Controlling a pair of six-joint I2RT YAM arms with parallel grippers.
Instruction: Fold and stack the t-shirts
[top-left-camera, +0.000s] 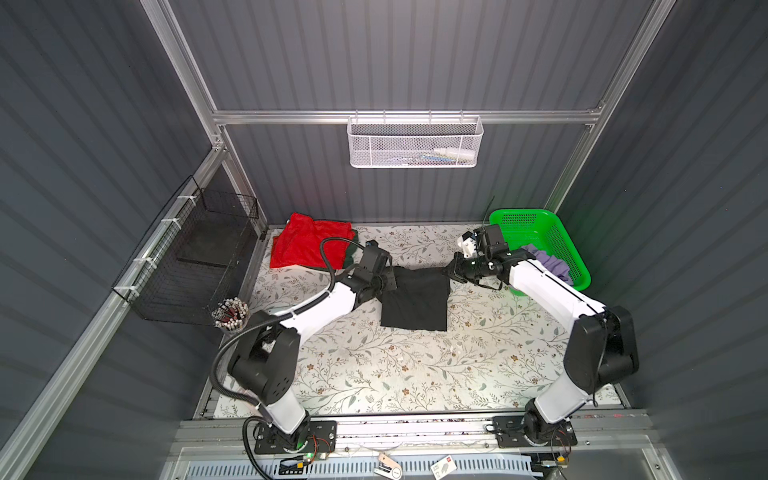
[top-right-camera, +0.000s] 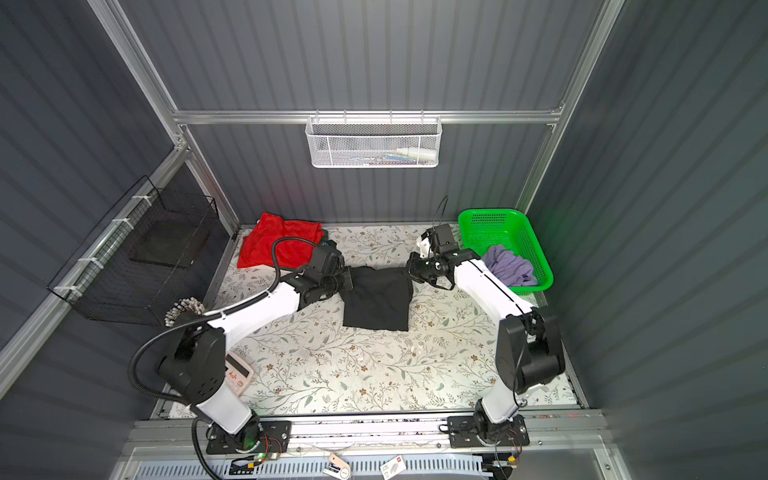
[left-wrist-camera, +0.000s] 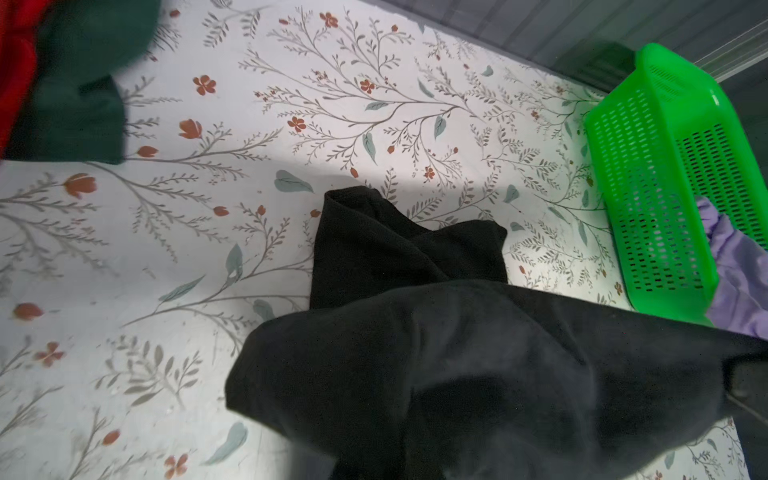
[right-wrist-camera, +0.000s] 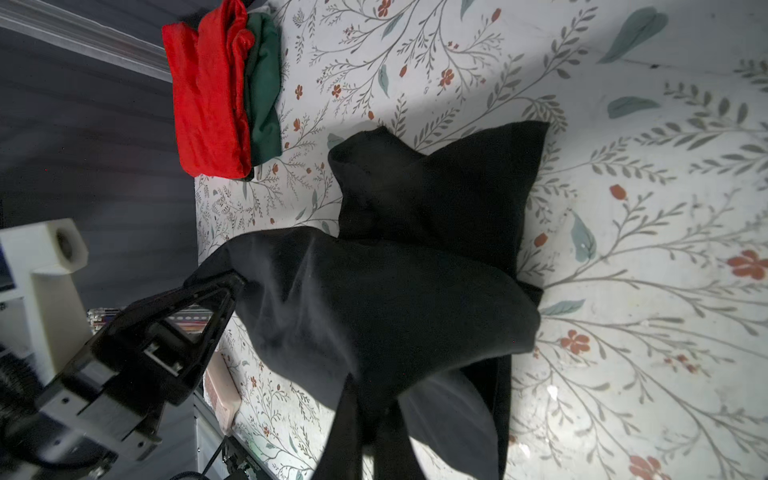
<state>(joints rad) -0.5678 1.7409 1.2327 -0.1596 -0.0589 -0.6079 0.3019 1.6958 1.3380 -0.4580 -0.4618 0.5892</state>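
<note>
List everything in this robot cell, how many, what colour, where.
Black cloth t-shirt: one, black, mid-table, between grippers.
Red cloth t-shirt: one, red, folded, far-left corner.
Dark green cloth t-shirt: one, dark green, under red.
Lavender cloth t-shirt: one, lavender, bunched in the basket.
Bright green perforated plastic basket: one, green, far-right corner.
White mesh basket: one, white, rear rail.
Black wire basket: one, black, left wall.
Cup of white-tipped sticks: one, by left table edge.
Floral-print table: one, white, under everything.
Left gripper: one, black, shut on black cloth t-shirt.
Right gripper: one, black, shut on black cloth t-shirt.
</note>
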